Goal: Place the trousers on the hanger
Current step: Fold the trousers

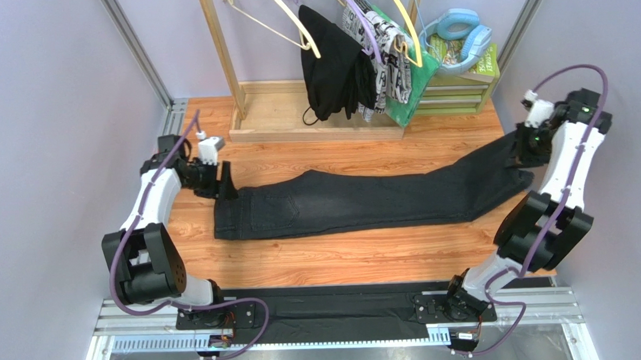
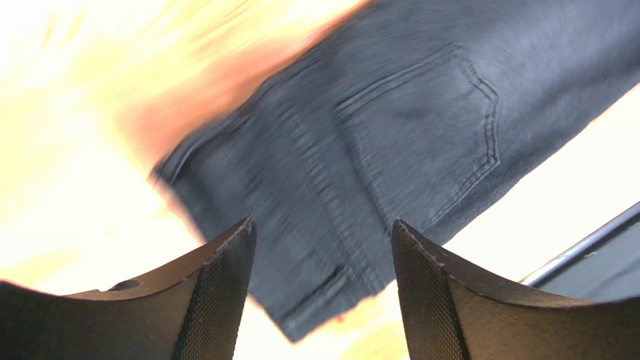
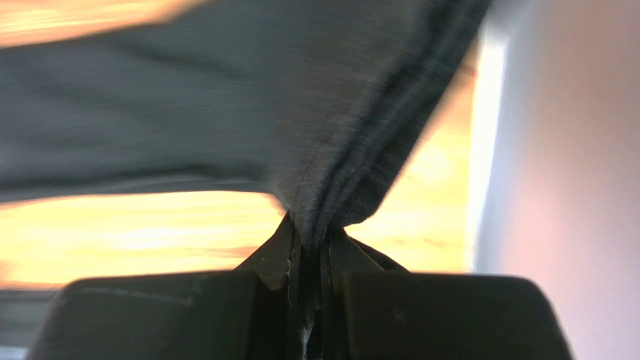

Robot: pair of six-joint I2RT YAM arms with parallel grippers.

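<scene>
The dark charcoal trousers (image 1: 365,201) lie stretched across the wooden table, waist at the left, leg ends at the right. My left gripper (image 1: 222,184) is open just above the waist's far corner. In the left wrist view its fingers (image 2: 321,225) straddle the waist corner and back pocket (image 2: 390,127) without touching them. My right gripper (image 1: 526,151) is shut on the leg ends and lifts them well off the table. The right wrist view shows the fabric (image 3: 225,112) bunched between the closed jaws of this gripper (image 3: 312,232). The pale cream hanger (image 1: 292,20) hangs on the rack at the back.
A wooden rack (image 1: 229,62) stands at the back with a black garment (image 1: 331,58), a patterned cloth (image 1: 383,39), a yellow hanger (image 1: 402,22) and a purple hanger (image 1: 355,12). Blue headphones (image 1: 459,32) lie on green boxes at the back right. Purple walls close both sides.
</scene>
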